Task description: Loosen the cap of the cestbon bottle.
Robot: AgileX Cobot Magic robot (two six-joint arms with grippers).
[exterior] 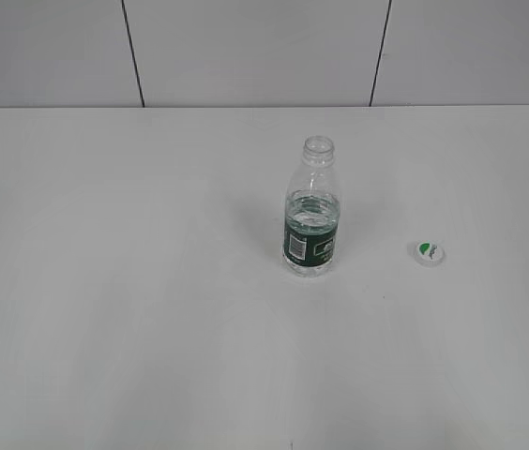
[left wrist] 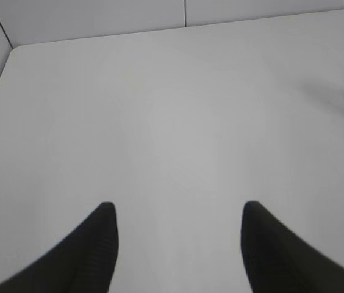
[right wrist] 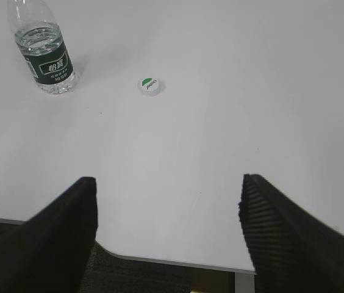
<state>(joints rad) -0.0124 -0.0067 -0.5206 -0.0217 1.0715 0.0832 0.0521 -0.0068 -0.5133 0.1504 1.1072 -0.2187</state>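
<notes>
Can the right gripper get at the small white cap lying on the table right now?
Probably yes: the open right gripper faces the small white green-patched plastic cap across bare white table, nothing between.

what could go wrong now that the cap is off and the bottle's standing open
The cestbon bottle stands upright with its mouth open and water inside; a knock from a returning arm would likely spill it. The cap lies loose on the table to the bottle's right, small and light, so a sweep could flick it away.

Exterior slants down; wrists overlook the table (exterior: 105, 328).
</notes>
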